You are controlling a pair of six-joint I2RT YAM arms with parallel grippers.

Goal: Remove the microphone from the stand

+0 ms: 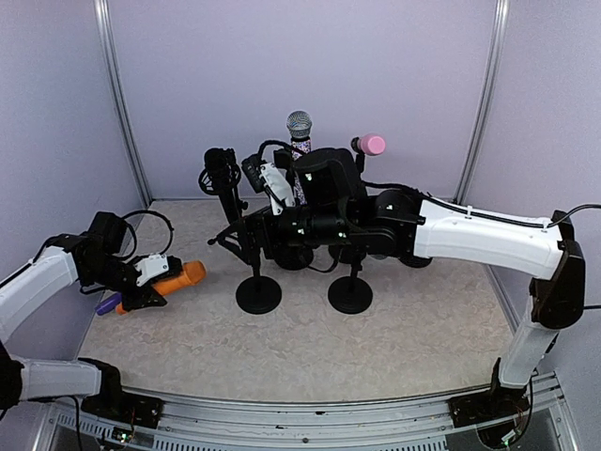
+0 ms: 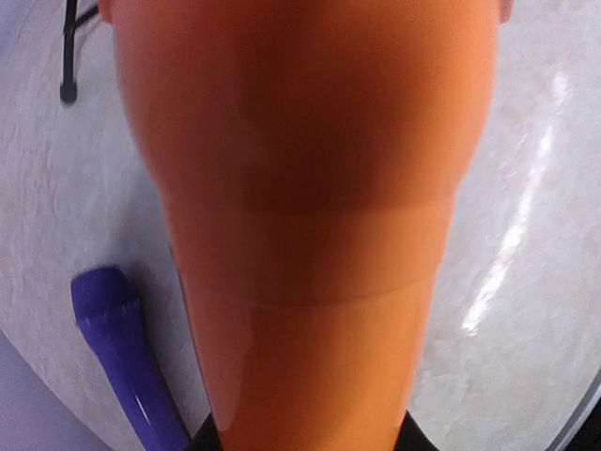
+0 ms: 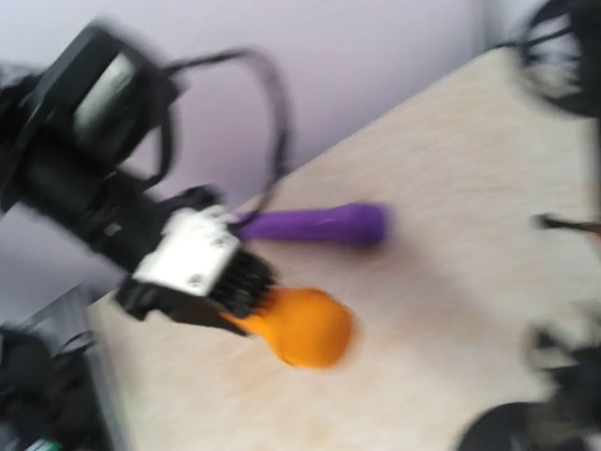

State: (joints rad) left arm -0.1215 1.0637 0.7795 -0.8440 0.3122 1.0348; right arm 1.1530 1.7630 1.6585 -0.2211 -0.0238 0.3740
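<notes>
Top external view is showing the left claw point(image 1: 156, 286) squeezing an orange microphone point(image 1: 188, 274) near the left edge of the surface point(image 1: 376, 348), beside a purple microphone point(image 1: 107, 304). The right claw point(image 1: 279, 193) is hanging by the stands point(image 1: 258, 294); it is wide open.

Close-up: smooth orange plastic microphone point(image 2: 300, 216) fills most of frame, blurred. Glossy purple cylindrical microphone point(image 2: 127, 362) lies just beside it, lower left, on pale marbled tabletop point(image 2: 526, 235). Thin black stand leg point(image 2: 68, 47) top left.
</notes>
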